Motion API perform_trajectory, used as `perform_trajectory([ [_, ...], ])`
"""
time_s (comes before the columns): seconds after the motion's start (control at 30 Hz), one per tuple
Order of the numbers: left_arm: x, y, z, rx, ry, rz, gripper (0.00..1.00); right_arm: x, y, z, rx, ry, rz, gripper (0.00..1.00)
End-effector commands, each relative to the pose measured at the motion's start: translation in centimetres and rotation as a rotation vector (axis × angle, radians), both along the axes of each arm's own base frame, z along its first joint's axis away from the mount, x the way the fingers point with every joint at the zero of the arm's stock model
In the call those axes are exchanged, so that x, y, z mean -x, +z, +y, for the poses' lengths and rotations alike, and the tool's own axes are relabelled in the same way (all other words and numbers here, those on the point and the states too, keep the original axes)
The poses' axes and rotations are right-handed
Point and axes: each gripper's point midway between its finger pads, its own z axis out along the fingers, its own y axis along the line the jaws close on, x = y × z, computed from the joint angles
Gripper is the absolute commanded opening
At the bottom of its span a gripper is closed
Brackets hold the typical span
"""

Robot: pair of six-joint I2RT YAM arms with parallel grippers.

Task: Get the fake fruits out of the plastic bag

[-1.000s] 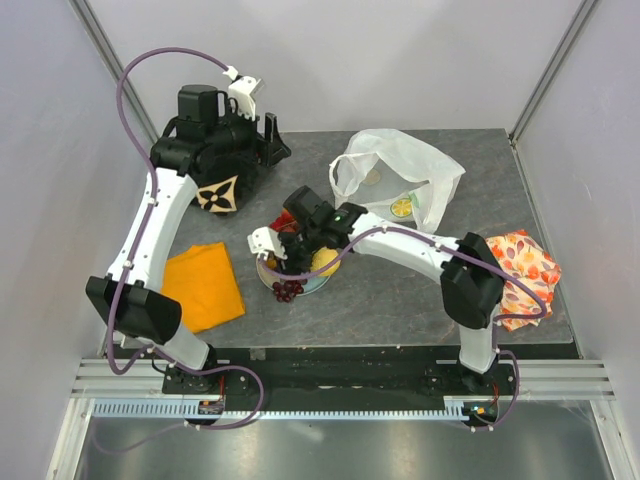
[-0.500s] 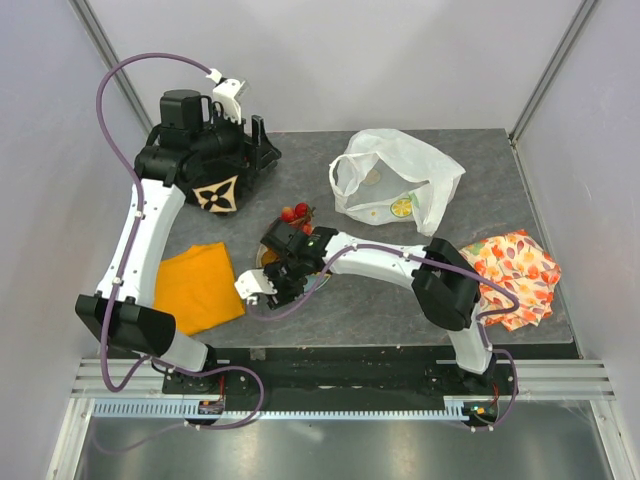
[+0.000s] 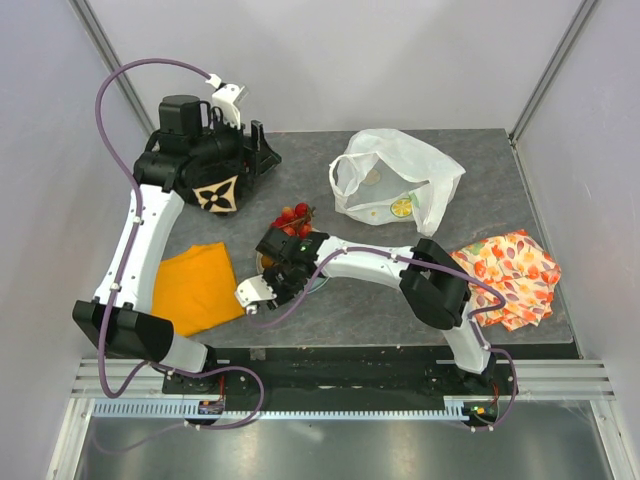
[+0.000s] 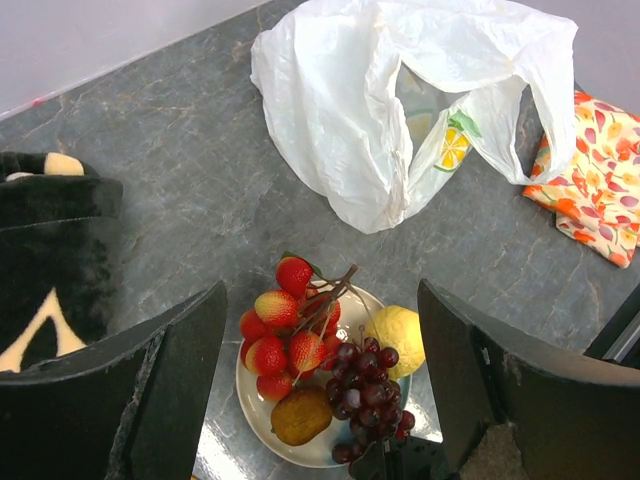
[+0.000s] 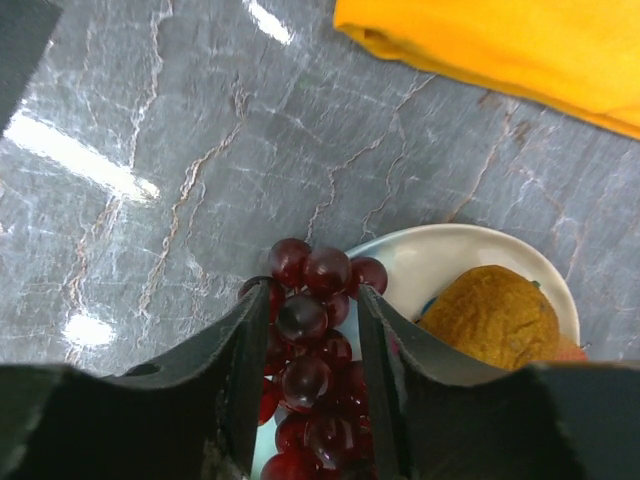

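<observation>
Grape bunch (image 5: 300, 385) at plate (image 5: 450, 255) near edge now straddled by narrowing right gripper (image 5: 312, 300), grip unconfirmed; citrus slice (image 3: 401, 208) is a print on plastic bag (image 3: 425, 160).

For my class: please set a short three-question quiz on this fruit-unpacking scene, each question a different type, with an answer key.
1. True or false: the lemon lies on the plate.
2. Which fruit is printed on the plastic bag? A berry cluster, B citrus slice, C brown piece.
3. Fill in: the right end effector straddles the ____.
Key: 1 true; 2 B; 3 grape bunch.
</observation>
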Motion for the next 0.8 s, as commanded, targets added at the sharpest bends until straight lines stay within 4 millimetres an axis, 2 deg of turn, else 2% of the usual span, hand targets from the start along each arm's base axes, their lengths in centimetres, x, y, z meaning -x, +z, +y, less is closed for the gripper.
perform_trajectory([
  [0.0, 0.2, 1.2, -0.1, 0.035, -0.002, -0.039, 0.83, -0.4, -0.2, 0.4, 0.023, 0.008, -0.039, 0.47],
  [0.13, 0.2, 1.1, -0.1, 0.034, -0.002, -0.036, 0.83, -0.6, -0.7, 0.3, 0.037, 0.003, -0.043, 0.42],
  [0.23, 0.2, 0.9, -0.1, 0.035, -0.003, -0.030, 0.83, -0.8, -0.5, 0.8, 0.027, -0.021, -0.035, 0.29],
  [0.27, 0.1, 0.8, -0.1, 0.034, -0.005, -0.031, 0.83, -0.9, -0.4, 1.0, 0.023, -0.028, -0.035, 0.20],
  [0.3, 0.1, 0.8, -0.2, 0.036, -0.006, -0.028, 0.83, -0.9, -0.2, 1.2, 0.020, -0.046, -0.031, 0.17],
  [0.53, 0.0, 0.7, -0.5, 0.058, -0.010, -0.011, 0.83, -2.3, 2.0, 2.7, -0.041, -0.098, -0.077, 0.08],
  [0.77, 0.2, 0.5, -0.6, 0.065, -0.013, -0.004, 0.83, -2.9, 2.0, 2.7, -0.048, -0.130, -0.099, 0.06],
])
